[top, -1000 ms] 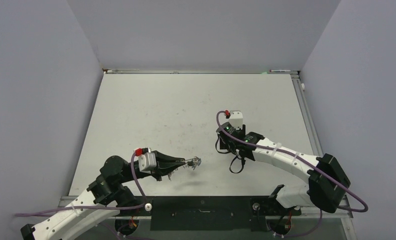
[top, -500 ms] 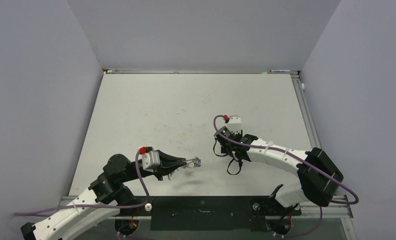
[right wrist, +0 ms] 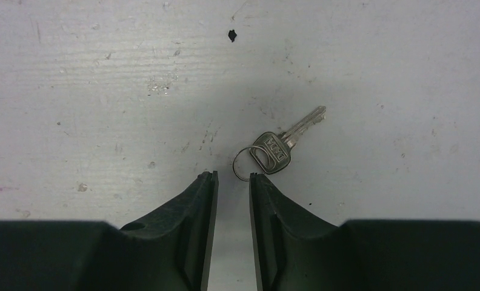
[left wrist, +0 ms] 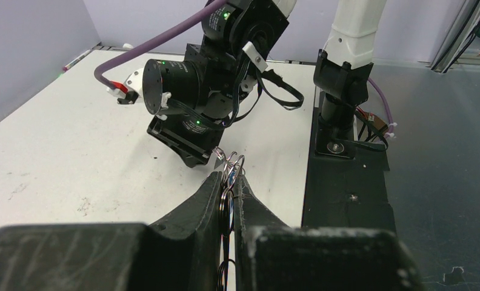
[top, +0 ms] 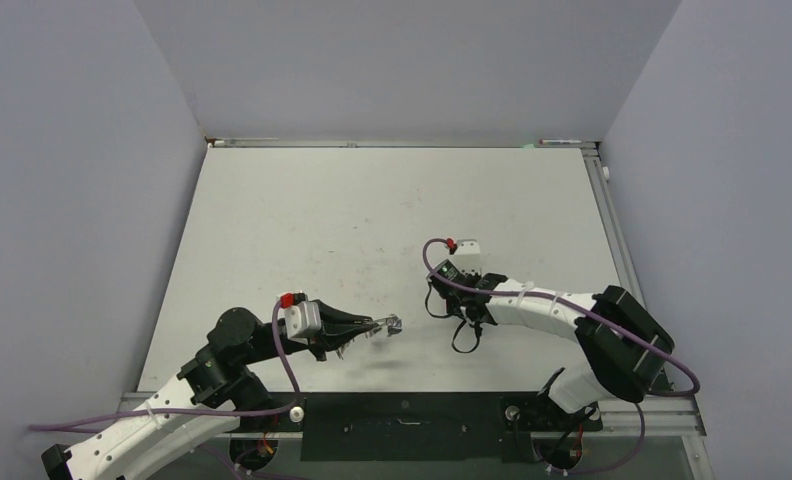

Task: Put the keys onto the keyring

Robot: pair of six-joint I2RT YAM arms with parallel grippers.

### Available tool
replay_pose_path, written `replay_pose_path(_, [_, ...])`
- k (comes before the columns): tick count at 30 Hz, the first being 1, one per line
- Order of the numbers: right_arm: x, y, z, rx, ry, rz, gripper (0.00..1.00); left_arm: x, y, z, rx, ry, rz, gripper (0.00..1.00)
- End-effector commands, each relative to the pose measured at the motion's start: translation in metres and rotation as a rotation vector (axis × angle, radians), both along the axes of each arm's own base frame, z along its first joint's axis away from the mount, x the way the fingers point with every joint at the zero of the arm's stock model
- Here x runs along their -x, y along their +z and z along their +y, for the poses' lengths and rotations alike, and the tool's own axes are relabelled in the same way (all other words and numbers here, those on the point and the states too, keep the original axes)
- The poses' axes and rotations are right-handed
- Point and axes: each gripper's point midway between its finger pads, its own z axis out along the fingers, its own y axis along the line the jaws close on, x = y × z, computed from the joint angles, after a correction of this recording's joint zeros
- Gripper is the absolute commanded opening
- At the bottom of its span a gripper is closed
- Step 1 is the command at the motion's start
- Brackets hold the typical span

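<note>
Soft, even overhead light leaves the pale counter (top: 372, 220) bright and matte. A faint blurred shadow lies under the left claw (top: 392, 324). Ahead of the right claw (right wrist: 233, 176) a grey shadow dims the key (right wrist: 280, 148), which is in sharp focus.

Stamped letters on the silver key (right wrist: 274, 151) are not legible

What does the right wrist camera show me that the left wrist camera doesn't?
Only the right wrist view shows a silver key lying flat on the table. It sits just beyond the right gripper, whose jaws stand slightly apart with nothing between them.

Only the left wrist view shows the left gripper shut on the keyring, with the right arm close ahead. The key is not visible there.

Both views show the scuffed white table.
</note>
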Motion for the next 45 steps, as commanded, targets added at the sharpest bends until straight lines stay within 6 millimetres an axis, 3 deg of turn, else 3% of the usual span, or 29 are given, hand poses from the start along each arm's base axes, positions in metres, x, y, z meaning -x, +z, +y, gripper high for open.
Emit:
replay_pose_path(1, [-0.01, -0.002, 0.001, -0.005, -0.016, -0.031, 0.27, 0.001, 0.034, 0.003, 0.075, 0.008, -0.057, 0.0])
replay_pose_path(17, [-0.01, -0.017, -0.005, -0.023, -0.018, 0.001, 0.21, 0.0, 0.031, 0.001, 0.062, 0.001, -0.049, 0.0])
replay_pose_path(29, [-0.002, -0.021, 0.001, -0.051, 0.028, 0.04, 0.05, 0.001, 0.031, 0.001, 0.064, 0.0, -0.049, 0.0])
replay_pose_path(33, [-0.004, -0.006, 0.001, -0.053, 0.061, 0.013, 0.05, 0.001, 0.033, 0.003, 0.072, 0.005, -0.056, 0.0])
replay_pose_path(45, [-0.008, 0.076, 0.025, -0.212, 0.198, -0.131, 0.05, 0.002, 0.035, 0.004, 0.08, 0.004, -0.063, 0.0])
